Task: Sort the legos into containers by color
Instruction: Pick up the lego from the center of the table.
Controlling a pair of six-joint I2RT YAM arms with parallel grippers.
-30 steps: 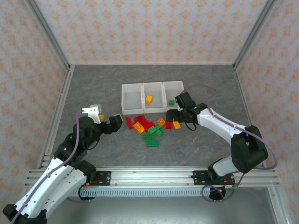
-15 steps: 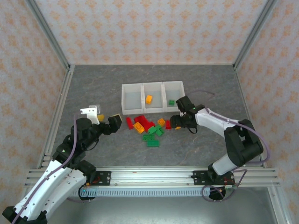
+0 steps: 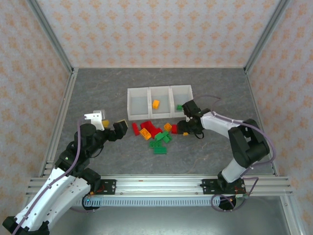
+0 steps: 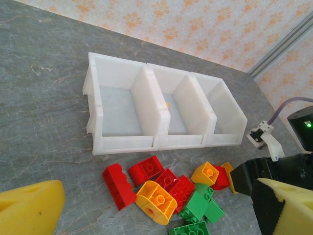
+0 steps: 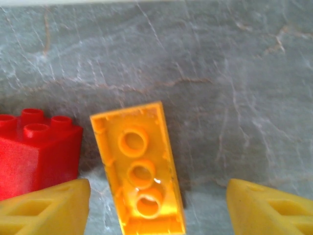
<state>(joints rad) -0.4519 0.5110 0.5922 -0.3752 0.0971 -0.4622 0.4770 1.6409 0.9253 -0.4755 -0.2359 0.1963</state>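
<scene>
Right wrist camera: right gripper (image 5: 156, 208) spread wide over an upside-down orange-yellow plastic brick (image 5: 139, 171), red studded brick (image 5: 36, 152) just beside it; left gripper (image 3: 120, 128) gapes open too.

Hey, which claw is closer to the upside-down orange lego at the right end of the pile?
Right. The right claw hovers open over the upside-down orange lego, straddling it; the left claw sits open beyond the pile's left end.
</scene>
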